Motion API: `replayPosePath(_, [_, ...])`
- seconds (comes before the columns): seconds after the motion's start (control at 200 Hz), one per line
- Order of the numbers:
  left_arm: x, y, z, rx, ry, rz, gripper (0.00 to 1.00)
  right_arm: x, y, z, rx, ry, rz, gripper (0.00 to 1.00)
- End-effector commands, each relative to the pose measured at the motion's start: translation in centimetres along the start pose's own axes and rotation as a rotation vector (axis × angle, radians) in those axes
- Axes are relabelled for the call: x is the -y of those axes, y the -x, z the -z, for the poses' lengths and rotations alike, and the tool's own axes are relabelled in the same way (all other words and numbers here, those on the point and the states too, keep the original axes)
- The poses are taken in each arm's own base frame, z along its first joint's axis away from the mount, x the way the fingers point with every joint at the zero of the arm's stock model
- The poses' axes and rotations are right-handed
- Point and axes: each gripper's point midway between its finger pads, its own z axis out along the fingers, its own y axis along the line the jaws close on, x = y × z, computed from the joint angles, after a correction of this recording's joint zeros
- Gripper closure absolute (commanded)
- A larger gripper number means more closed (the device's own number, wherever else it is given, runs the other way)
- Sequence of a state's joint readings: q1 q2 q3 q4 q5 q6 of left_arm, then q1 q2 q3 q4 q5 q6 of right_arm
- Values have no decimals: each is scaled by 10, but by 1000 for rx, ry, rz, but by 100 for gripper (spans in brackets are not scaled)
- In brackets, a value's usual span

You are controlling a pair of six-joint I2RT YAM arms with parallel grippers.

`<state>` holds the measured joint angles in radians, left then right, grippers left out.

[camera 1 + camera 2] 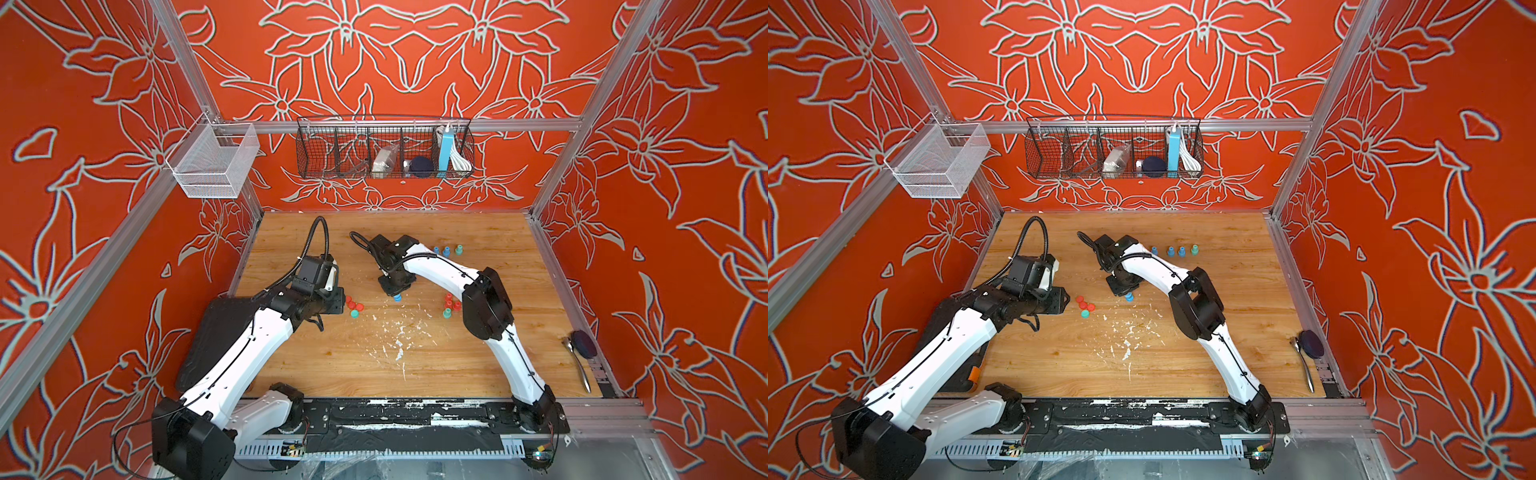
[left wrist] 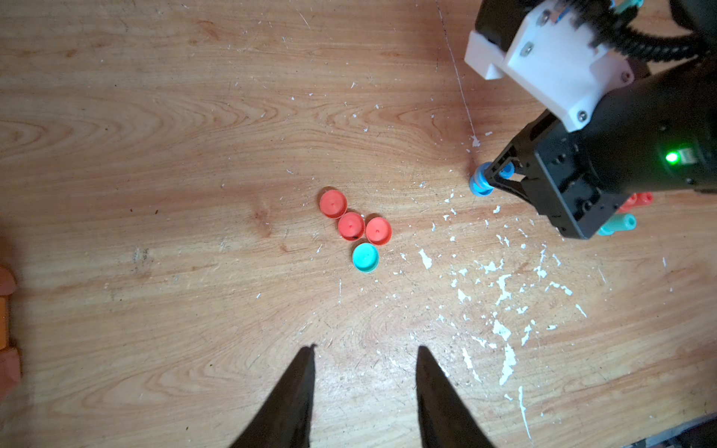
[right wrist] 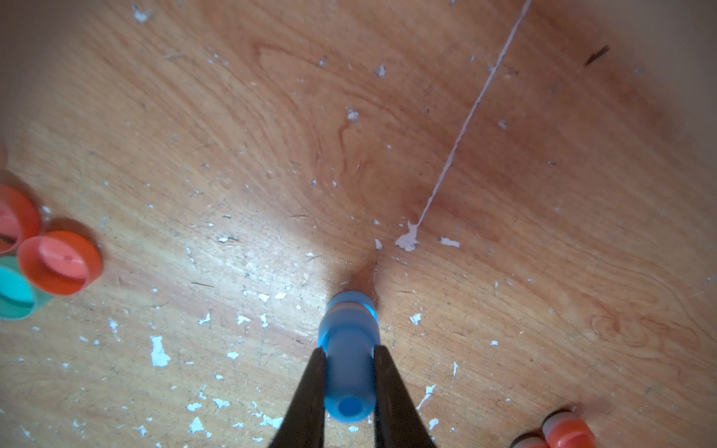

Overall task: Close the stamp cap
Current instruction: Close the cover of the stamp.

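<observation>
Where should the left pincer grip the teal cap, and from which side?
I'd grip the small round teal plastic cap across its rim, from above: it lies flat, and round red plastic caps crowd only its far side, both flanks free.

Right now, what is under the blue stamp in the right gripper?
The blue stamp, pinched by the right gripper, is over a round blue cap on the wooden table, among white flecks. Its underside is covered, but the cap's rim shows.

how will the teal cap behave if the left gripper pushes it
The teal cap looks like thin plastic, so probably light and stiff. Lying flat, it should slide rather than roll. It seems to touch a red cap, which would likely shift too.
</observation>
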<state>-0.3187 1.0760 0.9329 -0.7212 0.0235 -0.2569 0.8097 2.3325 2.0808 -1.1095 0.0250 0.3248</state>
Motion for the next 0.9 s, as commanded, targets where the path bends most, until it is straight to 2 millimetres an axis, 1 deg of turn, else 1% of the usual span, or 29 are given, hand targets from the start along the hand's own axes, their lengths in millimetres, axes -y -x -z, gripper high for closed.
replayPosePath(0.0, [-4, -2, 1, -1, 11, -12, 57, 6, -7, -11, -31, -19, -14, 88])
replayPosePath(0.54, [-4, -2, 1, -2, 12, -13, 56, 5, -14, -13, -34, -4, -31, 89])
replayPosePath(0.816, [-4, -2, 1, 0, 11, -11, 56, 3, -23, -6, -37, 1, -41, 90])
replayPosePath(0.836, [-4, -2, 1, 0, 11, -10, 56, 1, -18, -6, -13, 7, -43, 90])
replayPosePath(0.891, [-4, -2, 1, 0, 11, -11, 57, 0, -18, -6, -10, 9, -42, 90])
